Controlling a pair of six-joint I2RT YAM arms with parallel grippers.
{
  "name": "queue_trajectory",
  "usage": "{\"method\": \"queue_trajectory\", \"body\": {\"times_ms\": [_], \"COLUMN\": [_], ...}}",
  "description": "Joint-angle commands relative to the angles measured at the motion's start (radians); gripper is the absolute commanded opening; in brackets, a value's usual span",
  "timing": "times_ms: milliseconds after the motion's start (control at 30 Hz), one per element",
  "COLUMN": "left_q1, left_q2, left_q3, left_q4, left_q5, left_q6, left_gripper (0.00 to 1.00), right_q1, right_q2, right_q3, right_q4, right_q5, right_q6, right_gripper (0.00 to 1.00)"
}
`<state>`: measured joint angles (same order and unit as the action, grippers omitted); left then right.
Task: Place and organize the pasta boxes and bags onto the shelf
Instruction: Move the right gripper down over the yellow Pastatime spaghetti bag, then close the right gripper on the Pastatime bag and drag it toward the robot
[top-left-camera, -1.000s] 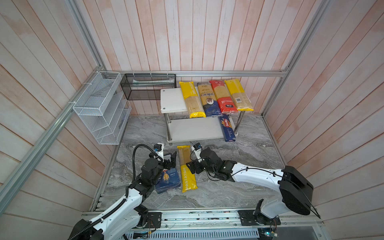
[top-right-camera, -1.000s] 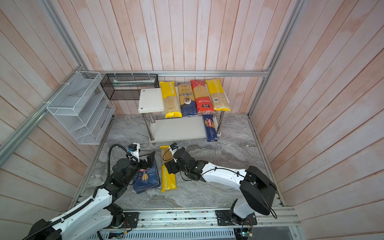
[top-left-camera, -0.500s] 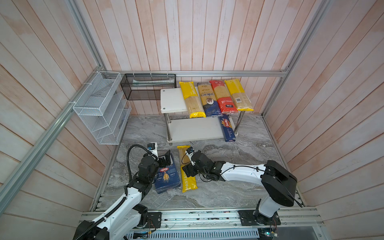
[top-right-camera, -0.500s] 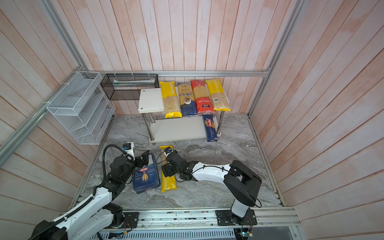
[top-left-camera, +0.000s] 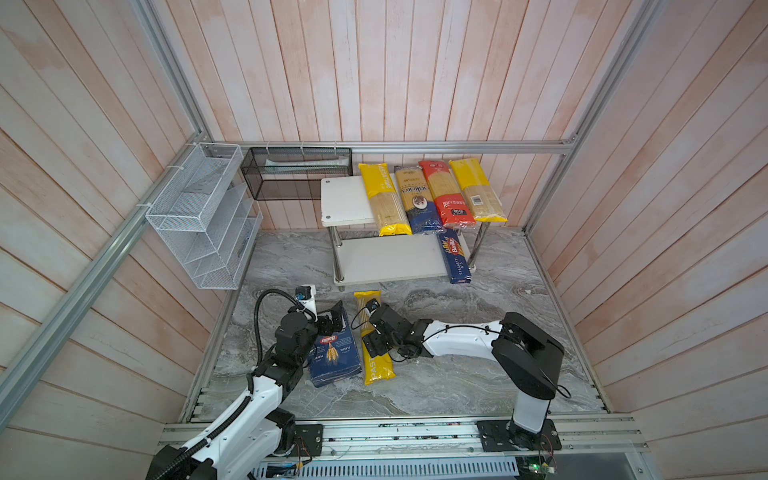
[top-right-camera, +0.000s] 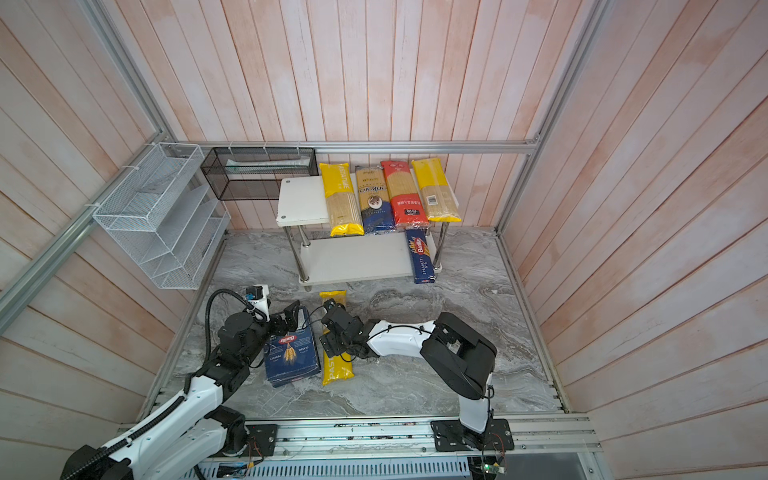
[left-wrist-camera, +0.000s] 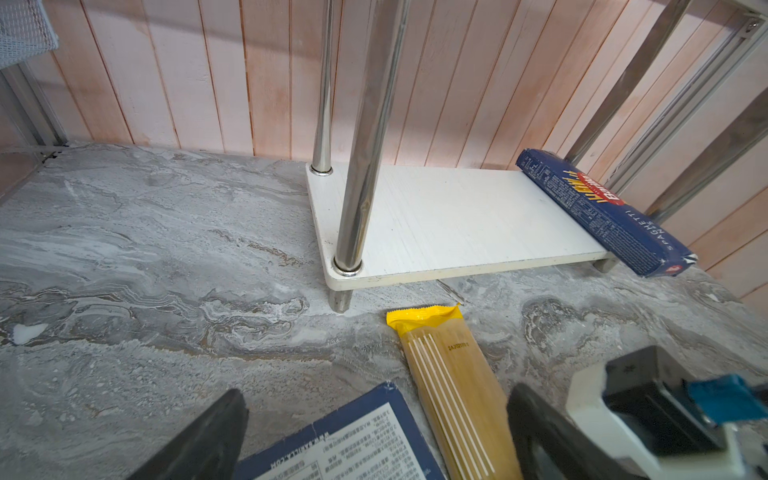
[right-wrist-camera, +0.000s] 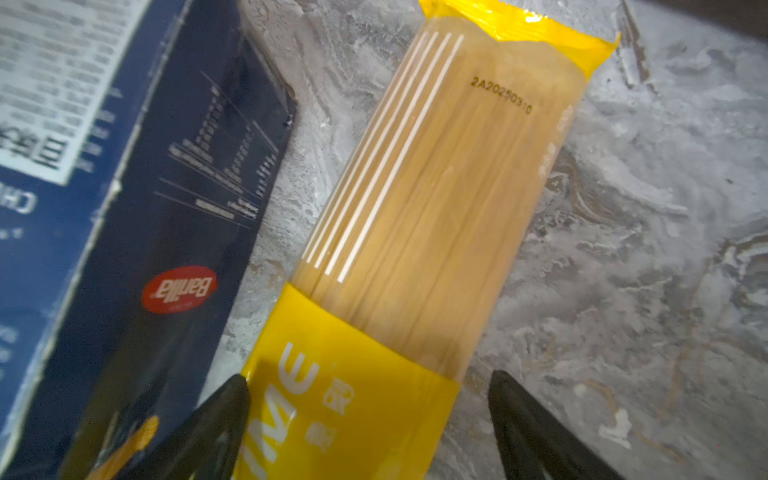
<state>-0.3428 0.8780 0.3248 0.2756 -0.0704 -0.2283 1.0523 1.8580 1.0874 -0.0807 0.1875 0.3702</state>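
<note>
Right gripper (right-wrist-camera: 368, 380), jaws apart, straddles the yellow spaghetti bag (right-wrist-camera: 415, 187) lying on the floor (top-left-camera: 498, 291) at six o'clock of the shelf (top-left-camera: 386, 259); likely light, slick, brittle inside, so best pinched mid-length across its width.

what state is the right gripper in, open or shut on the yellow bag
Open: the right gripper has its fingers spread either side of the yellow bag, with a visible gap beside one finger.

My right gripper (right-wrist-camera: 368, 379), jaws spread, straddles the yellow-and-clear spaghetti bag (right-wrist-camera: 419, 195) on the marble floor (right-wrist-camera: 648, 257), Barilla box (right-wrist-camera: 124, 216) just beside.
</note>
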Motion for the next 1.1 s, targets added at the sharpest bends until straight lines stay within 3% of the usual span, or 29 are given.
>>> {"method": "queue_trajectory", "body": {"times_ms": [0,200,333,467,700,1067], "left_q1": [0.004,0.005,0.005,0.004,0.004,0.004], "left_q2": [0.003,0.001,0.003,0.01,0.012,0.013], "left_q3": [-0.006,-0.005,-0.006,-0.003,0.0,0.001], "left_q4": [0.007,0.007,0.008,0.006,0.005,0.005], "left_q5": [0.015,0.018,0.022,0.024,0.022,0.023], "left_q6": [0.017,0.018,0.019,0.018,0.018,0.019], "left_gripper": [1.0,1.0,1.0,1.0,1.0,1.0], "right_q1": [0.003,-0.003,-0.036,-0.077,-0.066,-0.066], "right_q2": [0.035,0.048,-0.027,-0.144,-0.301,-0.208], "right_q3": [0.025,0.005,-0.086,-0.204,-0.306,-0.31], "right_q4": [-0.044,-0.073,-0.084,-0.001,0.191,0.12], "right_q5": [0.059,0.09,0.134,0.06,-0.095,-0.053], "right_q6": [0.007,-0.001,0.02,0.04,-0.057,-0.132], "right_gripper": [0.9,0.91,0.92,0.92,0.92,0.96]}}
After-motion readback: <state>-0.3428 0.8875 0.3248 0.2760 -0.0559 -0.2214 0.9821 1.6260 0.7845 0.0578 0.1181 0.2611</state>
